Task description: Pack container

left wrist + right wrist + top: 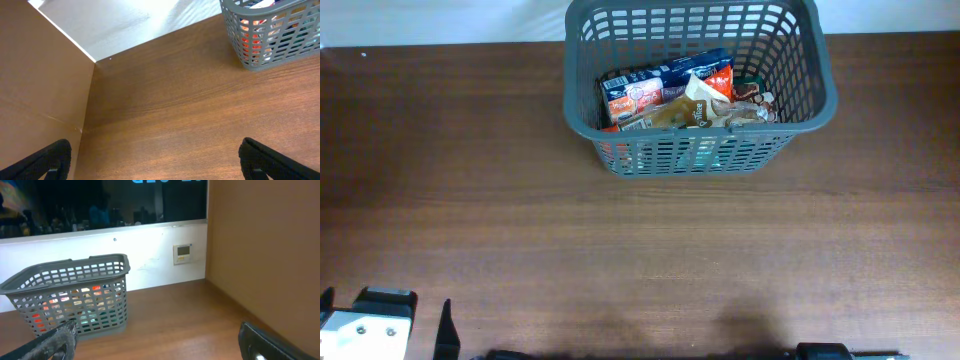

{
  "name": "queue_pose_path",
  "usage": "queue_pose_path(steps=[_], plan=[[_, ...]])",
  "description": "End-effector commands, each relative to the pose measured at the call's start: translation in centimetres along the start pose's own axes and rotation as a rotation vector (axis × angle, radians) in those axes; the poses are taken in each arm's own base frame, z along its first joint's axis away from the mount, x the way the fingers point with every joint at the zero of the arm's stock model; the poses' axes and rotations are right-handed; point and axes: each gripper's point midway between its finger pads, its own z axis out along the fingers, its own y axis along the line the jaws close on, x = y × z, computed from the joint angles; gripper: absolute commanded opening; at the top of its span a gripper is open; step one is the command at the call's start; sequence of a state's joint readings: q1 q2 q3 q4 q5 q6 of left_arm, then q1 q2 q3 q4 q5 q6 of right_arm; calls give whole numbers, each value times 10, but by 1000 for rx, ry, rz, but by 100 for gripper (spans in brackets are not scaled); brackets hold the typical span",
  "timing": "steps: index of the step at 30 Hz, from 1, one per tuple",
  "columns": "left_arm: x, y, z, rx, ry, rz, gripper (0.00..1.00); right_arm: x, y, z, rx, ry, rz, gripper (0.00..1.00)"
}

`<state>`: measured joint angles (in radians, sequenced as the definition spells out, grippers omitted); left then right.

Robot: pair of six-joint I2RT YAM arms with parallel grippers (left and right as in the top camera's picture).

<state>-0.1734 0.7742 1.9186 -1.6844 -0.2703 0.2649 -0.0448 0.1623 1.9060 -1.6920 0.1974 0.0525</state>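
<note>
The container [582,115] is a dark grey slotted basket at the table's far middle. Several snack packets [670,92] lie inside it, red, blue and tan. It also shows in the left wrist view [250,55] at top right and in the right wrist view [30,280] at left. My left gripper [155,160] is open and empty, high over bare table at the near left. My right gripper [160,340] is open and empty, high over bare table at the near right. Both are far from the basket.
The brown wooden table [520,220] runs to a white wall behind the basket. A tan side panel [40,90] stands at the left edge and another [265,250] at the right. The left gripper shows at the near left corner.
</note>
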Motion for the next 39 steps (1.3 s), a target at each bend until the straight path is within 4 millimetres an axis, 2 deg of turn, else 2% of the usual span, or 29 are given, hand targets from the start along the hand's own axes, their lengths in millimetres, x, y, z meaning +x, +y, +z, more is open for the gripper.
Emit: queue_pose_path(steps=[1, 6, 9, 12, 17, 19, 20, 22, 25, 27, 29, 33, 39], plan=[[2, 2, 0, -13, 8, -12, 99, 0, -4, -1, 11, -8, 6, 99], [2, 2, 0, -13, 7, -12, 99, -28, -1, 2, -1, -117, 58, 99], [2, 2, 0, -13, 7, -12, 99, -34, 3, 17, -2, -121, 59, 99], [2, 2, 0, -13, 7, -12, 99, -37, 14, 40, -39, -111, 55, 99], [2, 2, 0, -13, 7, -12, 99, -53, 51, 96, -187, -205, 59, 99], [2, 2, 0, -13, 7, -12, 99, -51, 66, 113, -260, -305, 60, 99], [2, 2, 0, -13, 7, -12, 99, -44, 74, 129, -289, -324, 57, 99], [2, 2, 0, -13, 7, -12, 99, -42, 92, 149, -363, -341, 42, 99], [2, 2, 0, -13, 7, -12, 99, -26, 107, 174, -427, -351, 30, 99], [2, 2, 0, -13, 7, -12, 99, -6, 113, 197, -438, -331, 28, 99], [2, 2, 0, -13, 7, -12, 99, 28, 120, 229, -449, -299, 27, 99], [2, 2, 0, -13, 7, -12, 99, 78, 129, 265, -477, -314, 21, 99], [2, 2, 0, -13, 7, -12, 99, 133, 130, 289, -472, -312, 22, 99]])
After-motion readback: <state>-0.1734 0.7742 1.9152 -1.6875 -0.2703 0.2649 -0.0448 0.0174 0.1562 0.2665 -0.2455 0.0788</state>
